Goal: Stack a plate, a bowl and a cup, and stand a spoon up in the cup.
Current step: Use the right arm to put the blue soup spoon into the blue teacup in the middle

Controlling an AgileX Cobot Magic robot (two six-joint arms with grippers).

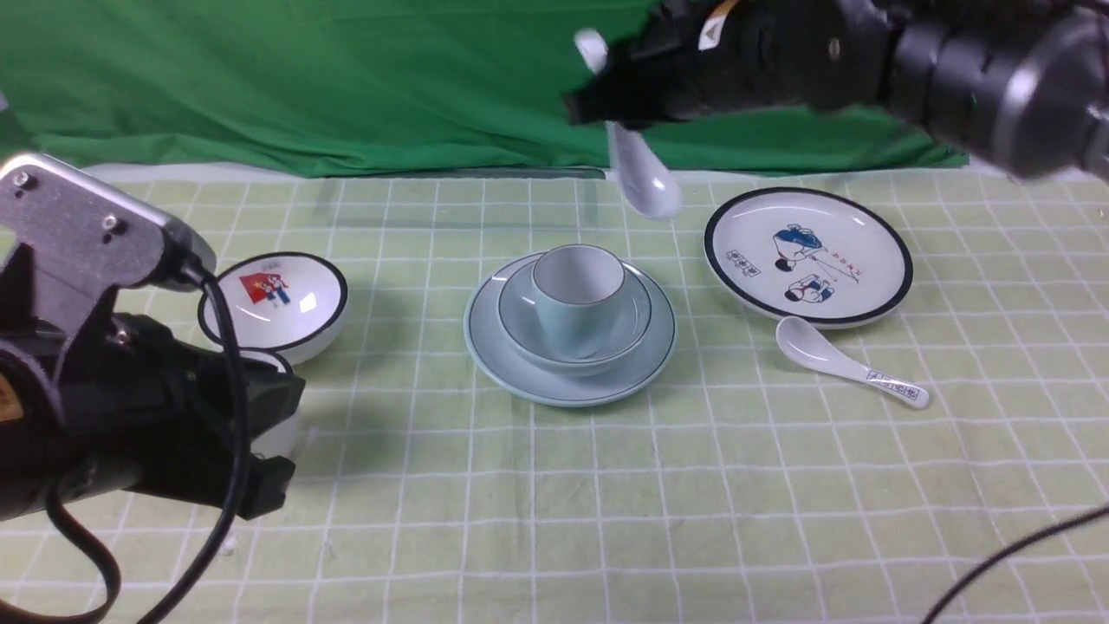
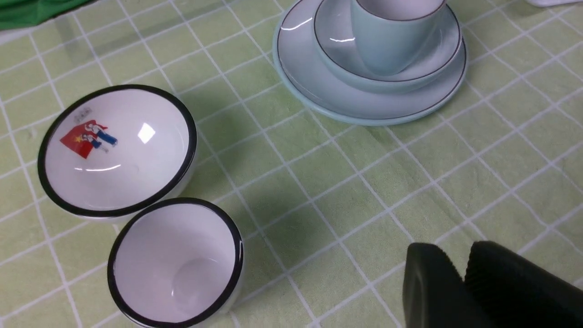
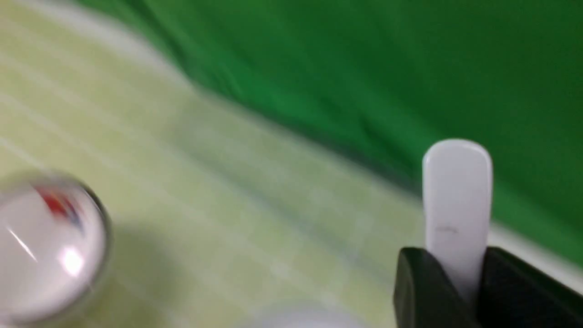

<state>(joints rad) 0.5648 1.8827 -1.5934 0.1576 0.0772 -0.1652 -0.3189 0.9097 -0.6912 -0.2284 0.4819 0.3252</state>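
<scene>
The right pincer (image 1: pixel 604 97) is clamped on the handle of the spoon (image 1: pixel 645 178), high above the surface (image 1: pixel 554 503) toward the far side. In the right wrist view the handle's end stands up between the two black fingers (image 3: pixel 416 284).

The spoon's long axis is close to upright but tilted. Its handle end leans left and its scoop hangs lower and to the right. The cup (image 1: pixel 579 290) sits in the bowl (image 1: pixel 520 321), and the bowl sits on the plate (image 1: pixel 660 347) at the middle of the surface, so the stack looks complete.

From the scoop, the cup's mouth lies down and to the left, and probably nearer, though depth is hard to read. The right arm is the nearer one and already carries the spoon.

The left pincer (image 2: pixel 448 269) hangs at the near left with its jaws drawn together on nothing, well apart from the stack.
</scene>
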